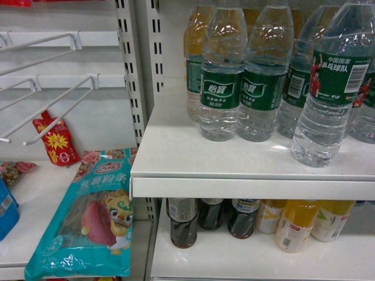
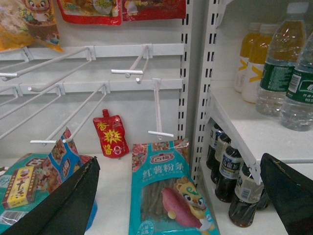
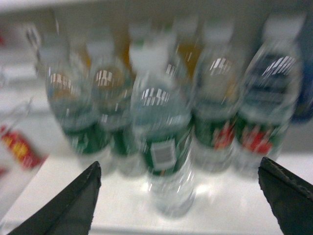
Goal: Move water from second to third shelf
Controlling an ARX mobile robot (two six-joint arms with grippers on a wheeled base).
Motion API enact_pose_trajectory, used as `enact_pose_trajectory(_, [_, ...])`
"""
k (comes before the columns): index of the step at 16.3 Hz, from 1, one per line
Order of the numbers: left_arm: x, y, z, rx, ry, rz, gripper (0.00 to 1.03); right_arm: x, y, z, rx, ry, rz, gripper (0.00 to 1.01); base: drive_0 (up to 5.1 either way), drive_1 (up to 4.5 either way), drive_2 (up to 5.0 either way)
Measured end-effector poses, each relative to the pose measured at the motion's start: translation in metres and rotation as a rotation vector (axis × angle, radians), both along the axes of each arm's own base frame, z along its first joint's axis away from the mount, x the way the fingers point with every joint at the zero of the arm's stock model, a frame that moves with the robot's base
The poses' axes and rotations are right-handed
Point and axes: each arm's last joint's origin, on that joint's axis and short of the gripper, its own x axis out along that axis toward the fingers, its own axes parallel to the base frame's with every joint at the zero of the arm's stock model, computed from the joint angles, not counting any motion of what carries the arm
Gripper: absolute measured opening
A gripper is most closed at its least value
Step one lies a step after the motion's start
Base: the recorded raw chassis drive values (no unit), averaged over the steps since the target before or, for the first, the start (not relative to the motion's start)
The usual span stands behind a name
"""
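In your head view, the water bottle (image 1: 329, 88) stands at the right of the frame, nearest the white shelf (image 1: 234, 170) edge, ahead of other green-labelled bottles; dark cola bottles (image 1: 183, 222) sit lower centre. No end effector shows here.

In your left wrist view, the left end effector (image 2: 181, 196) gapes wide and empty above a teal snack bag (image 2: 164, 196).

Your right wrist view is blurred: the right end effector (image 3: 178, 196) is spread wide, holding nothing, the water bottle (image 3: 164, 156) centred beyond its fingers.
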Motion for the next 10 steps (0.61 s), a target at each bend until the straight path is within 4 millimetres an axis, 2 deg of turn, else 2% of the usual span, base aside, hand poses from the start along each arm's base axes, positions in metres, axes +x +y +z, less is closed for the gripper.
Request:
enact_pose_trajectory(1, [0.000,0.000,0.000,0.000,0.000,0.000,0.98,-0.014,-0.005,0.002,-0.036,-0.122,-0.083,0.85,0.0,0.00,0.0])
enact_pose_trajectory(3, [0.000,0.000,0.000,0.000,0.000,0.000,0.98,-0.049,-0.019,-0.017,-0.108,-0.087,-0.123,0.57,0.0,0.00,0.0])
enact_pose_trajectory(4, [0.000,0.000,0.000,0.000,0.000,0.000,0.98,-0.061,-0.021,-0.020,-0.113,-0.088,-0.124,0.46,0.0,0.00,0.0])
enact_pose_trajectory(6, [0.000,0.000,0.000,0.000,0.000,0.000,0.98,-0.075,-0.026,-0.018,-0.110,-0.161,-0.120,0.24,0.0,0.00,0.0])
enact_pose_trajectory(8, [0.000,0.000,0.000,0.000,0.000,0.000,0.98,-0.081,-0.032,-0.030,-0.114,-0.145,-0.105,0.02,0.0,0.00,0.0])
enact_pose_trajectory(10, [0.000,0.000,0.000,0.000,0.000,0.000,0.98,-0.087,-0.040,-0.041,-0.121,-0.131,-0.133,0.02,0.0,0.00,0.0])
